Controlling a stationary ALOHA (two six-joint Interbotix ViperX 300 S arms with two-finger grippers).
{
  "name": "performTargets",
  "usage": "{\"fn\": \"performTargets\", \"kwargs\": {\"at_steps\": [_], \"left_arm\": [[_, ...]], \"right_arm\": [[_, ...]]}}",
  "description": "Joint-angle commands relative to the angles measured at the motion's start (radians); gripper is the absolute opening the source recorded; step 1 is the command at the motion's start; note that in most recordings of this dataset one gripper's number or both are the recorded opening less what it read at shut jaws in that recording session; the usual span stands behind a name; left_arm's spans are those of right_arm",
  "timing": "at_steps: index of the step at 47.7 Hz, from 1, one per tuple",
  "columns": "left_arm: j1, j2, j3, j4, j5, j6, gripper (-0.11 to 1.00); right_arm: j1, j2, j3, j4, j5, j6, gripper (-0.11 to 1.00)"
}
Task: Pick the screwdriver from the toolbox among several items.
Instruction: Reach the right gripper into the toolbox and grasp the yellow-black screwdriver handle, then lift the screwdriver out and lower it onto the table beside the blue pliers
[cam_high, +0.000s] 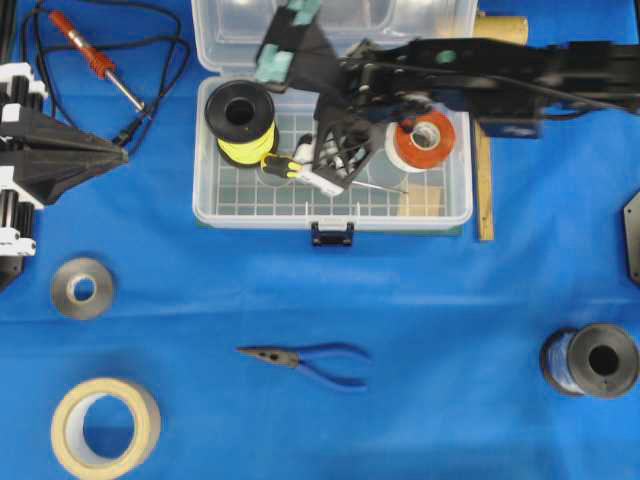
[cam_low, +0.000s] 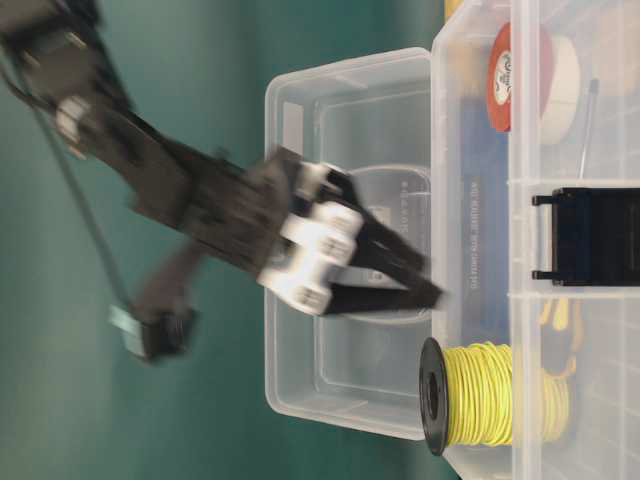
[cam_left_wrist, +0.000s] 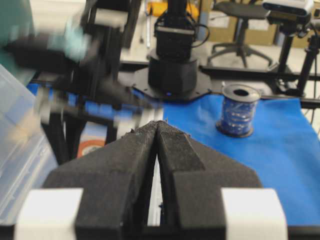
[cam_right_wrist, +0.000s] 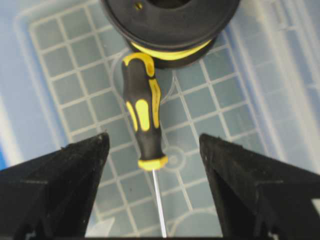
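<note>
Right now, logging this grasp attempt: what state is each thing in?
toolbox: lid open.
screwdriver: lying flat on the toolbox floor, ungrasped.
right gripper: open, fingers still above the screwdriver handle.
left gripper: shut, empty, parked outside the toolbox.
pliers: closed, lying on the blue cloth.

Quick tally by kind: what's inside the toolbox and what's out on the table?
In the toolbox:
Screwdriver: 1
Yellow wire spool: 1
Orange tape roll: 1
On the table:
Tape rolls: 2, grey and beige
Blue wire spool: 1
Pliers: 1
Soldering iron: 1
Total: 8
</note>
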Motion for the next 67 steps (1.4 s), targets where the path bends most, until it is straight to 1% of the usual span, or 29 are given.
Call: {"fn": "performTargets", "kwargs": {"at_steps": [1,10,19,23,24,26,30,31,32,41,49,54,56,61,67], "left_arm": [[0.003,0.008,-0.009,-0.003,-0.014,0.002,0.0],[0.009,0.008,-0.008,-0.005,-0.014,0.0,0.0],[0.015,0.008,-0.006,-0.006,-0.014,0.0,0.0],[0.017,0.008,-0.005,-0.006,-0.012,0.0,0.0],[0.018,0.008,-0.005,-0.006,-0.012,0.0,0.0],[0.02,0.008,-0.003,-0.006,-0.011,-0.002,0.0],[0.026,0.008,-0.002,-0.008,-0.008,-0.005,0.0],[0.026,0.008,0.0,-0.006,-0.008,-0.006,0.0],[0.028,0.008,0.0,-0.006,-0.008,-0.008,0.0],[0.041,0.008,0.003,-0.006,-0.006,-0.009,0.0],[0.048,0.008,0.005,-0.008,-0.006,-0.009,0.0],[0.046,0.006,0.005,-0.006,-0.005,-0.009,0.0],[0.048,0.008,0.005,-0.006,-0.005,-0.009,0.0],[0.048,0.008,0.006,-0.006,-0.002,-0.009,0.0],[0.048,0.006,0.008,-0.008,-0.002,-0.011,0.0]], "right_arm": [[0.0,0.035,-0.041,0.006,0.003,0.003,0.74],[0.0,0.129,-0.066,0.008,-0.005,0.015,0.74],[0.002,0.172,-0.067,0.008,-0.015,0.021,0.73],[0.0,0.172,-0.067,0.008,-0.025,0.021,0.7],[0.0,0.172,-0.067,0.008,-0.025,0.021,0.68],[0.0,0.172,-0.067,0.008,-0.023,0.021,0.6],[0.002,0.166,-0.067,0.008,-0.014,0.018,0.36],[0.0,0.163,-0.067,0.008,-0.011,0.018,0.3],[0.0,0.158,-0.069,0.009,-0.006,0.018,0.28],[0.0,0.06,-0.067,0.003,0.046,0.021,0.28],[0.003,-0.077,-0.067,0.005,0.16,0.023,0.27],[0.021,-0.156,-0.067,0.003,0.207,0.035,0.27],[0.037,-0.186,-0.067,0.003,0.219,0.044,0.27],[0.106,-0.238,-0.063,-0.005,0.232,0.072,0.27],[0.225,-0.23,-0.063,-0.021,0.222,0.098,0.27]]}}
